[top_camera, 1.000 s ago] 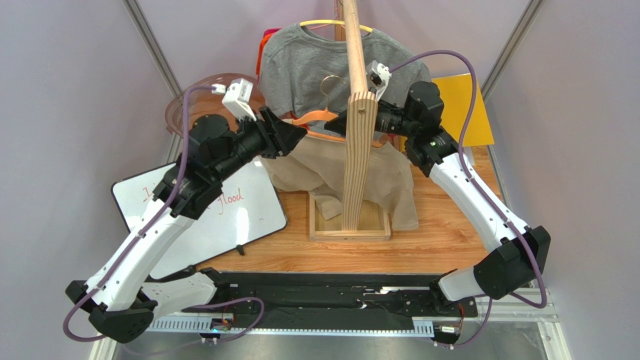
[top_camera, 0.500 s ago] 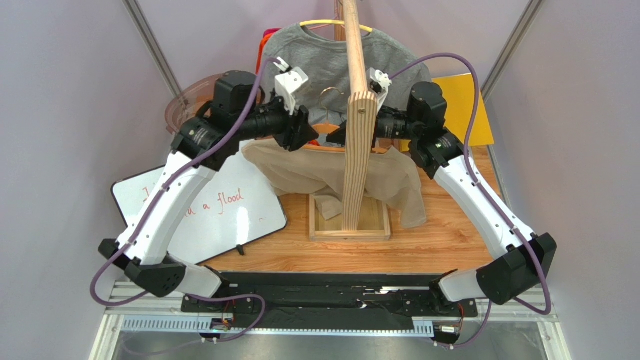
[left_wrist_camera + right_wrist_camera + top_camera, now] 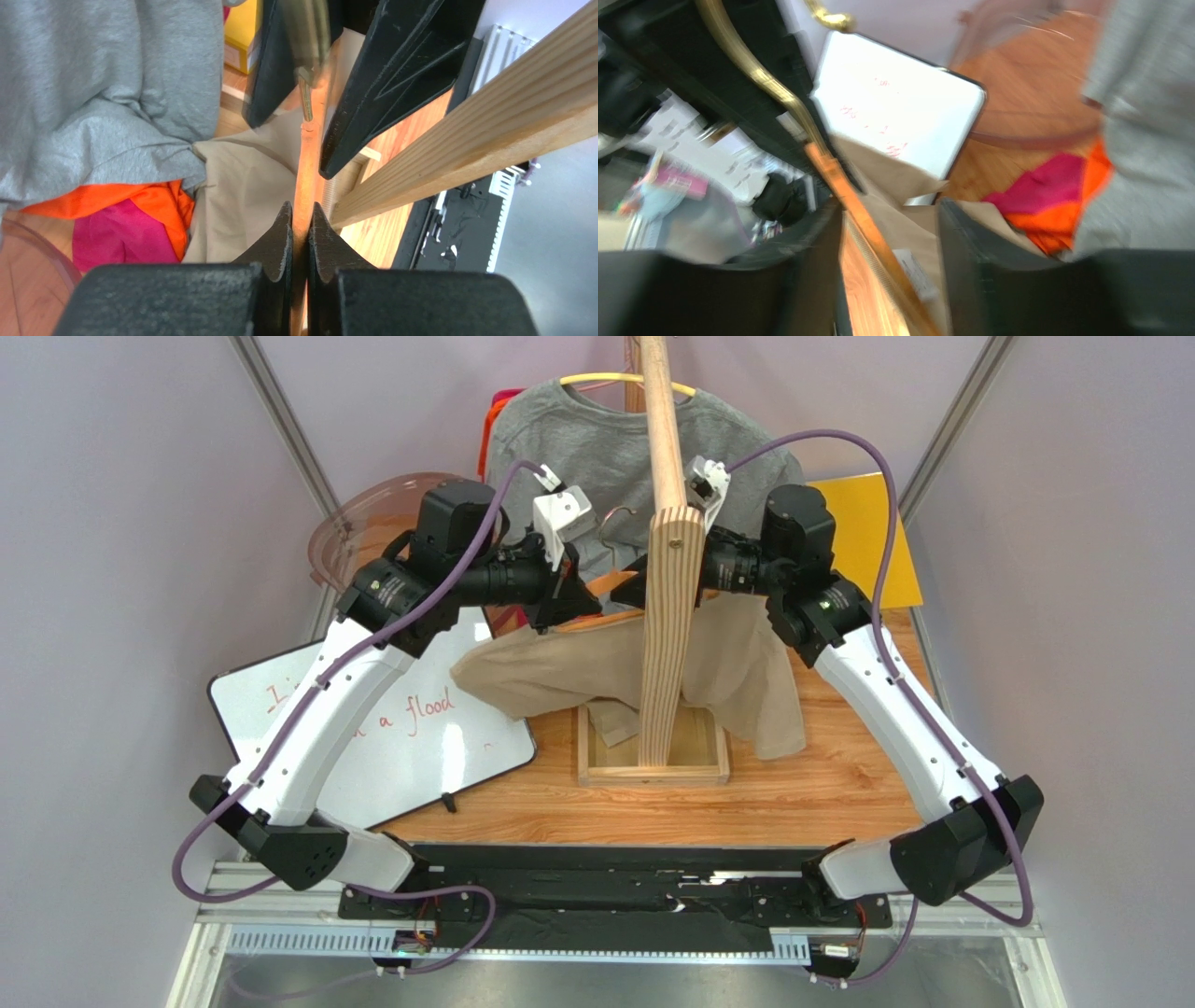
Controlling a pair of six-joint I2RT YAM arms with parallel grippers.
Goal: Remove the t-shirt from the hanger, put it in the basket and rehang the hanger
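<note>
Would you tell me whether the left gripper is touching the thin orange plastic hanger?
Touching. The left wrist view shows the left gripper closed on the orange hanger, one finger pressed against each side.

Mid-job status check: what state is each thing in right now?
t-shirt: draped from the hanger, not yet off
hanger: clamped by the left gripper
left gripper: shut on the hanger
right gripper: open, straddling the hanger
grey shirt: hanging on the rack

The upright wooden post [image 3: 669, 602] and draped t-shirt [image 3: 561, 665] fill the middle, grey t-shirt [image 3: 589, 441] close behind; tabletop [image 3: 842, 784] open near right
</note>
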